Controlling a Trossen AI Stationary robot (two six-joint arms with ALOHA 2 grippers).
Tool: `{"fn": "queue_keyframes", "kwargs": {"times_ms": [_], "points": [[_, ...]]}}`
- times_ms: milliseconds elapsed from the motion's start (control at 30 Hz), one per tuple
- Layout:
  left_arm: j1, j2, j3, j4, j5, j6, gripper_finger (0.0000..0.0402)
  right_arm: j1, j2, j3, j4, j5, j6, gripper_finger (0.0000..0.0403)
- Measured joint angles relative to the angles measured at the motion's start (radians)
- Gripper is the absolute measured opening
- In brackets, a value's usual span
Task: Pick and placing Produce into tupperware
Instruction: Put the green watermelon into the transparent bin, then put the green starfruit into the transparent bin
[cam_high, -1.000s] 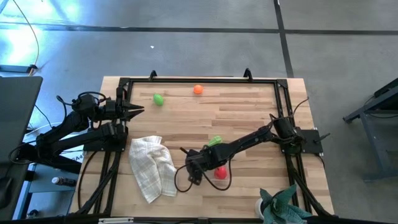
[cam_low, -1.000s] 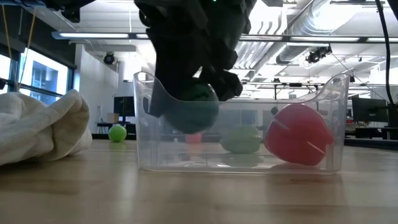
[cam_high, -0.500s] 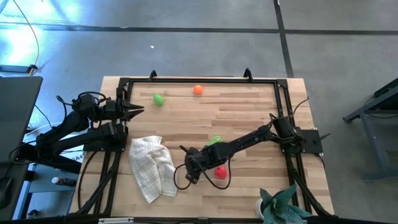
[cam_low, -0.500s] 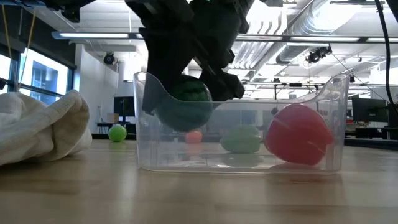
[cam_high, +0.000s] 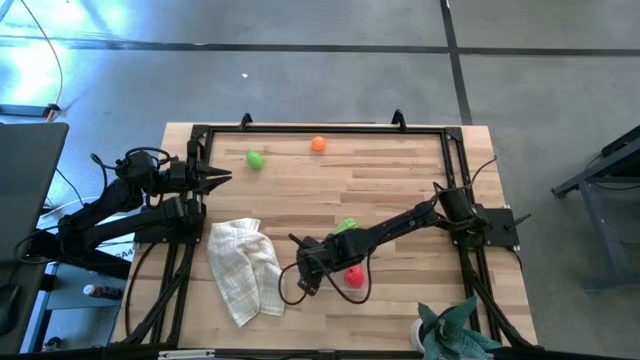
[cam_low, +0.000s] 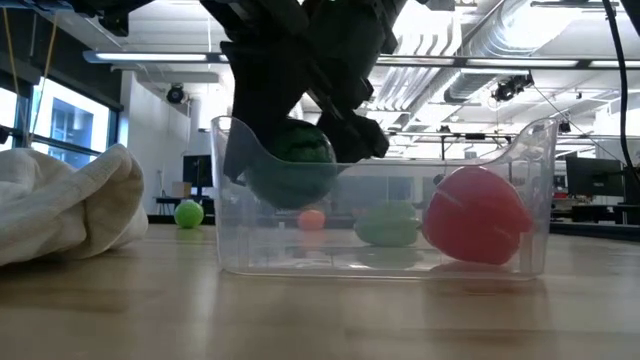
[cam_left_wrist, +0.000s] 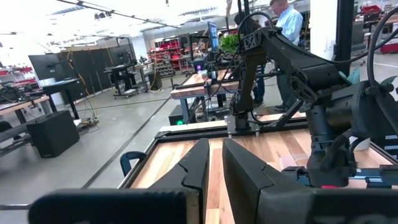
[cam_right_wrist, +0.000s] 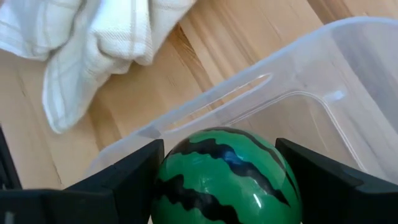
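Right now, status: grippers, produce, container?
Right gripper holds watermelon over the tupperware. Left gripper shut, parked at table's left edge. Red piece already inside. Nothing blocking.

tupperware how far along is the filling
Done: the red piece looks inside the tupperware. In hand: the right hand holds a striped green ball at its open top. Left: round green piece, orange piece and leafy piece lie out on the table. The left hand waits at the edge.
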Motion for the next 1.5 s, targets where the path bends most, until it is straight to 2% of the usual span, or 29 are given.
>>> {"fn": "queue_keyframes", "kwargs": {"times_ms": [333, 400, 500, 567, 700, 800, 1100, 1233, 1500], "points": [[0.000, 0.000, 0.000, 0.000, 0.000, 0.000, 0.0037, -0.006, 0.000, 0.000, -0.003, 0.017, 0.041, 0.0304], [0.000, 0.000, 0.000, 0.000, 0.000, 0.000, 0.0037, -0.006, 0.000, 0.000, -0.024, 0.020, 0.062, 0.0326], [0.000, 0.000, 0.000, 0.000, 0.000, 0.000, 0.0037, -0.007, 0.000, 0.000, -0.046, 0.021, 0.067, 0.0380], [0.000, 0.000, 0.000, 0.000, 0.000, 0.000, 0.0037, -0.007, 0.000, 0.000, -0.052, 0.035, 0.063, 0.0392], [0.000, 0.000, 0.000, 0.000, 0.000, 0.000, 0.0037, -0.009, 0.000, 0.000, -0.045, 0.042, 0.064, 0.0362], [0.000, 0.000, 0.000, 0.000, 0.000, 0.000, 0.0037, -0.010, 0.000, 0.000, -0.050, 0.042, 0.064, 0.0353], [0.000, 0.000, 0.000, 0.000, 0.000, 0.000, 0.0037, -0.010, 0.000, 0.000, -0.060, -0.001, 0.105, 0.0396], [0.000, 0.000, 0.000, 0.000, 0.000, 0.000, 0.0037, -0.015, 0.000, 0.012, -0.073, -0.041, 0.119, 0.0395], [0.000, 0.000, 0.000, 0.000, 0.000, 0.000, 0.0037, -0.021, -0.001, 0.161, -0.222, -0.066, 0.117, 0.0395]]}}
